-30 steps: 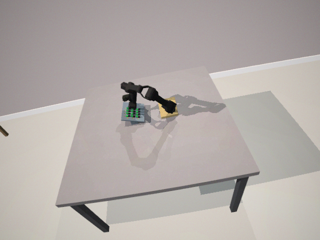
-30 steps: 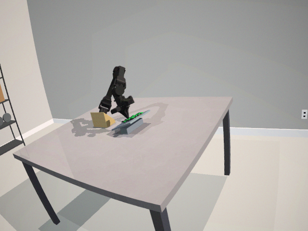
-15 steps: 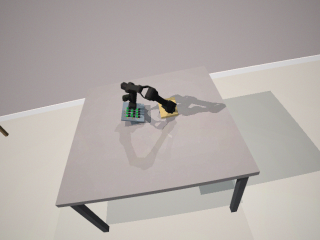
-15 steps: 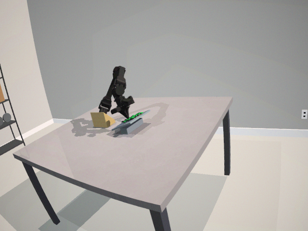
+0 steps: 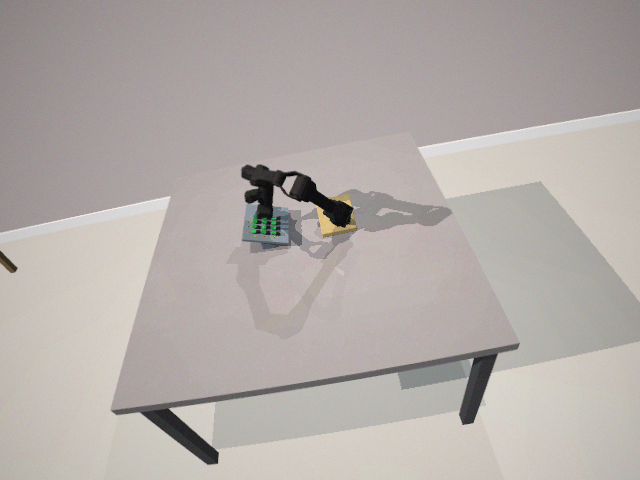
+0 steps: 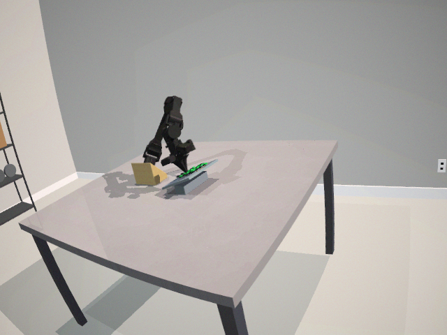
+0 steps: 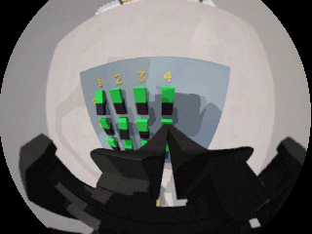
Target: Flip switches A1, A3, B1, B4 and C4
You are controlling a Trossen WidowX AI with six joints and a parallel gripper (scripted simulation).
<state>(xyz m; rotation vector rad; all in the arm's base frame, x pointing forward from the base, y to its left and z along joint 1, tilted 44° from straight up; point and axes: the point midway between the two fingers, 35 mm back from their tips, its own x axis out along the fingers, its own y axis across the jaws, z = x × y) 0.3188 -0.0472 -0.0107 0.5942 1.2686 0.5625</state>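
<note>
The blue-grey switch panel (image 5: 248, 237) (image 6: 171, 184) (image 7: 207, 80) is tilted on its stand. It carries three rows of green-and-black rockers under the printed numbers 1 to 4. In the wrist view, A1 (image 7: 99, 97), A3 (image 7: 139, 95) and B1 (image 7: 104, 123) show green at their far ends and black at their near ends. My gripper (image 5: 264, 214) (image 6: 186, 170) (image 7: 167, 127) is shut and empty, its tips low over the column 4 side, at the near part of B4 (image 7: 167, 121). The fingers hide most of B4 and much of row C; whether they touch is unclear.
A yellow wedge-shaped block (image 5: 331, 230) (image 6: 143, 175) stands on the table (image 5: 361, 310) (image 6: 216, 230) beside the panel, at the arm's base. The arm arches above the block and panel. Shadows fall across the panel and table.
</note>
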